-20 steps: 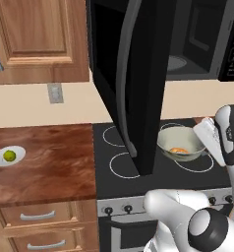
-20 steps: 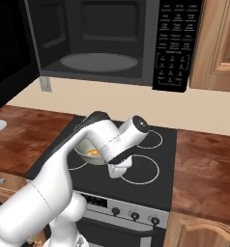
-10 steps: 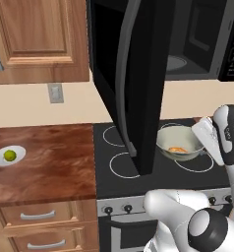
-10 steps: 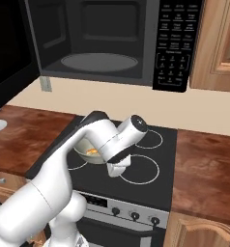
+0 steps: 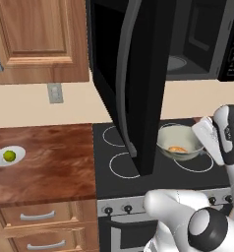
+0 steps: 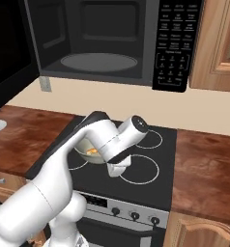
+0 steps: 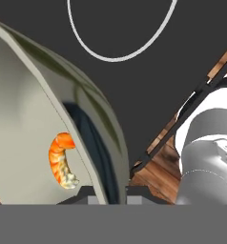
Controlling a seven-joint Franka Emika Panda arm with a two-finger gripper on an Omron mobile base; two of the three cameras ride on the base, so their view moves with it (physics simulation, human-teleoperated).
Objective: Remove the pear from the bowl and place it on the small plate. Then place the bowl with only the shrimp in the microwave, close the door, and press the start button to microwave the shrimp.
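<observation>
1. Your fingers (image 7: 108, 193) are clenched on the rim of the bowl (image 5: 180, 141), one inside the wall and one outside.
2. You see the bowl over the black stove (image 5: 153, 170), between the right-hand burner rings.
3. The shrimp (image 7: 62, 159) lies inside the bowl.
4. The pear (image 5: 9, 156) sits on the plate (image 5: 1, 159), on the tabletop (image 5: 45, 167) to your left.
5. The microwave (image 6: 112, 41) stands with its door (image 5: 133, 78) swung wide.

orange shrimp (image 7: 62, 159), pale grey bowl (image 5: 179, 143), black stovetop (image 5: 163, 170)
</observation>
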